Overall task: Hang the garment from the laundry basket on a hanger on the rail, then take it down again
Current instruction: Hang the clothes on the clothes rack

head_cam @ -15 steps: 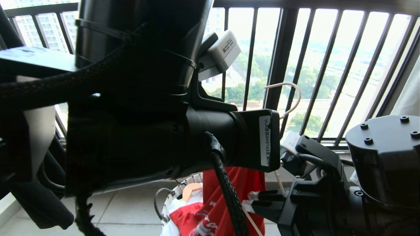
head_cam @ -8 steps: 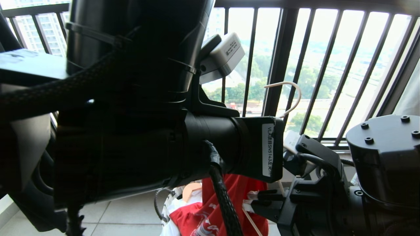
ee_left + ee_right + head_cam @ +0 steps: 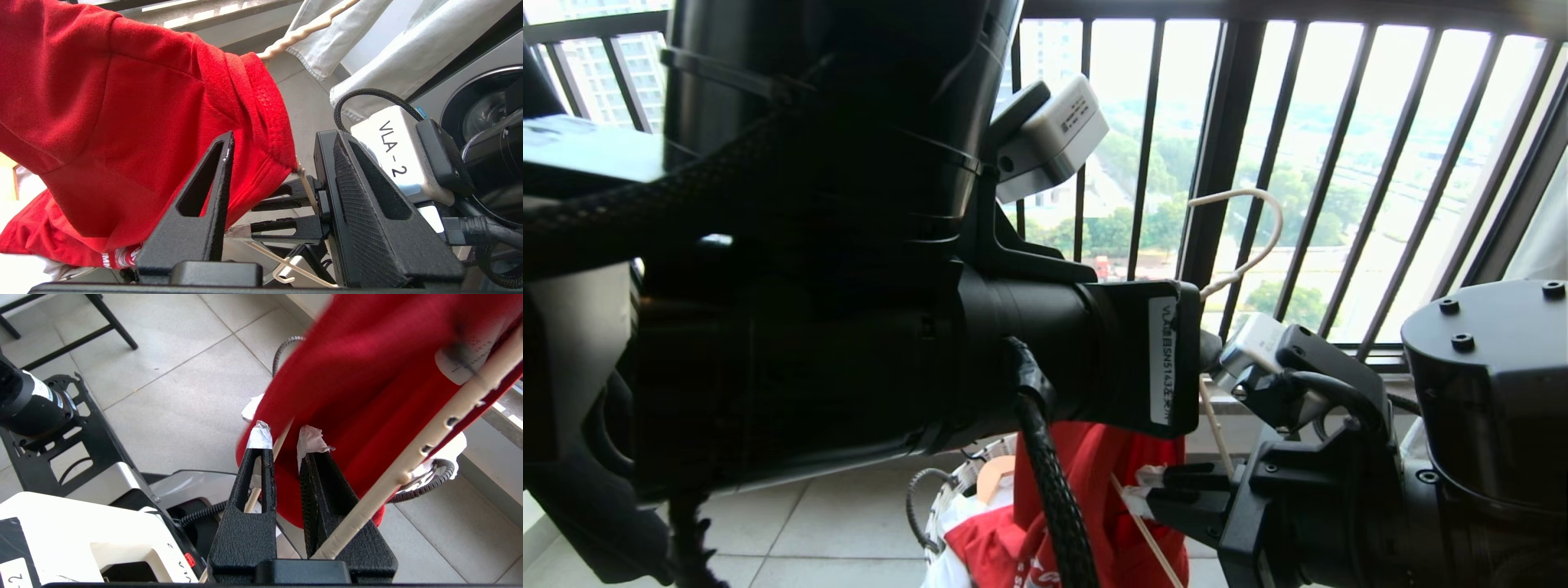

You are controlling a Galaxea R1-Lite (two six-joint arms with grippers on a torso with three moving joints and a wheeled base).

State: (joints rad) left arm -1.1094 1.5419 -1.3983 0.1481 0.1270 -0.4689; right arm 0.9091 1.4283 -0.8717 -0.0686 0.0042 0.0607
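The red garment [image 3: 1127, 482] hangs half threaded on the thin white hanger [image 3: 1241, 229] and trails down into the laundry basket [image 3: 947, 490]. My right gripper [image 3: 1143, 494] is shut on the hanger's wire; in its wrist view the taped tips of the right gripper [image 3: 284, 435] pinch the thin wire, with the garment [image 3: 367, 375] just beyond. My left gripper [image 3: 280, 136] is open, and the garment's collar edge [image 3: 261, 134] lies loose between its fingers. The hanger's neck [image 3: 304, 179] pokes out of that collar. The rail is out of view.
The black barred window railing [image 3: 1225, 163] stands close behind. A pale curtain hangs beside a washing machine [image 3: 470, 110]. My left forearm [image 3: 849, 245] blocks much of the head view. The robot's base [image 3: 61, 539] and black furniture legs [image 3: 110, 326] stand on the tiled floor.
My left gripper has opened and let go of the red collar, and that arm has drawn back a little to the left. The right gripper still holds the hanger.
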